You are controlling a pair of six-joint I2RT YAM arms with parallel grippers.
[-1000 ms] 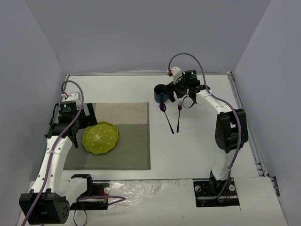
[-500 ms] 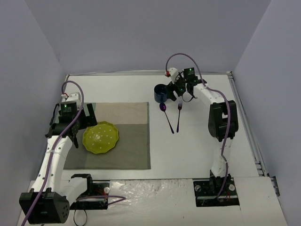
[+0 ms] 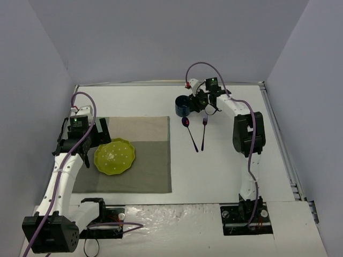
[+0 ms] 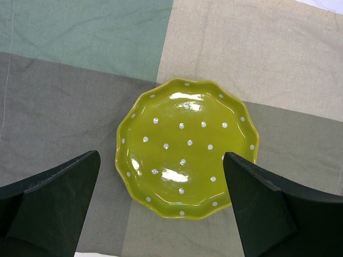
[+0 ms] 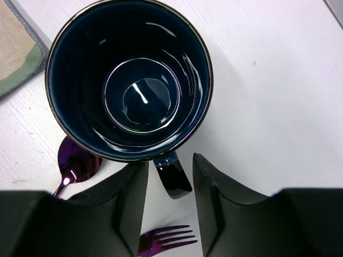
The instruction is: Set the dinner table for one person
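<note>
Right wrist: right gripper [image 5: 170, 160] straddles the handle [image 5: 172, 182] of the mug [image 5: 128, 80].
Jaws narrowly apart, seemingly not yet gripping; closing centred avoids twisting it.

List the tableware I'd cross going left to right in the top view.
yellow-green dotted plate → dark blue mug → purple fork. The purple spoon overlaps the mug's span, so it is left out.

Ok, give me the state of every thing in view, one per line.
mug: upright, empty, on the dinner table.
plate: upright, empty, on the placemat.
spoon: lying flat on the dinner table.
fork: lying flat beside the spoon.
placemat: spread flat.
left gripper: open above the plate.
right gripper: straddling the mug's handle, grip unclear.
</note>
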